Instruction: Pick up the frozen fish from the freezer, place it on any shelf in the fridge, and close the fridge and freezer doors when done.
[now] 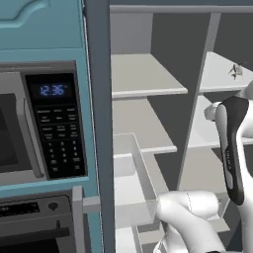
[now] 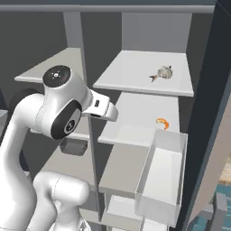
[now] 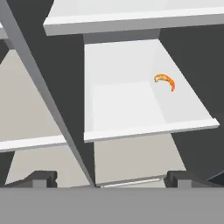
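The fish [image 2: 163,72] lies on the top shelf [image 2: 135,81] of the fridge's [image 2: 153,31] wider right half, toward the right of that board, so the placing looks done. Judging from this, the step in hand is to back my arm out of the cabinet and then shut both doors.

To do that well, I should draw the hand straight back, keeping it clear of the upright divider [image 3: 48,105] between the two halves and of the clear bin [image 2: 160,180] on the inside of the open right door. That bin is part of the door and will swing shut with it. The small orange curved thing [image 3: 165,81] on the second shelf, one board below the fish, should stay untouched.

My gripper [image 3: 111,178] has its fingers spread wide, one tip low at each side of the hand view, and nothing sits between them or touches them. It points at the second shelf, below the fish.
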Available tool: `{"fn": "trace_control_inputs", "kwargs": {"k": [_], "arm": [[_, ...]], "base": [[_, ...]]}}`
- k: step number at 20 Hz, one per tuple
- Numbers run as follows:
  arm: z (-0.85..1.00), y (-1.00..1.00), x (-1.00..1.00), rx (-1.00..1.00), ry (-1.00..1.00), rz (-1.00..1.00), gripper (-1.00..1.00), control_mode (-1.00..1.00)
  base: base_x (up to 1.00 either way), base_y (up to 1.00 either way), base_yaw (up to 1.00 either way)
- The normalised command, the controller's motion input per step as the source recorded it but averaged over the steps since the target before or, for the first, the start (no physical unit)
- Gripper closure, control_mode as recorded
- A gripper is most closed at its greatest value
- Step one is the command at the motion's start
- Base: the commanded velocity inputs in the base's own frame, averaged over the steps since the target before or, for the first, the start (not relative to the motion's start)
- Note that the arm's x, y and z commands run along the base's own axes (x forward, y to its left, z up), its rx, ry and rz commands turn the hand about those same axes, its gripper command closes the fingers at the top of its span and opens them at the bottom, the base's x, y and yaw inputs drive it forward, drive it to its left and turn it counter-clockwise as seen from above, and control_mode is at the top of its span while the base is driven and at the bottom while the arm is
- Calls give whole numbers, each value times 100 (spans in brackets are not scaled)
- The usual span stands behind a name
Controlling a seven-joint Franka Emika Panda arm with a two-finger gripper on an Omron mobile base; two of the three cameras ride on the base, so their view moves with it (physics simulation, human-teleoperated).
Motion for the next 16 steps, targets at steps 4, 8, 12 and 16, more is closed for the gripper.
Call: {"fn": "trace_control_inputs", "kwargs": {"k": [4, 8, 12, 16], "arm": [[0, 0, 0, 0, 0, 0, -100, 100], [0, 0, 0, 0, 0, 0, -100, 100], [0, 0, 0, 0, 0, 0, -100, 100], [0, 0, 0, 0, 0, 0, -100, 100]], "base": [[-62, 2, 2], [-75, 6, 0], [-71, 4, 0], [-45, 0, 0]]}}
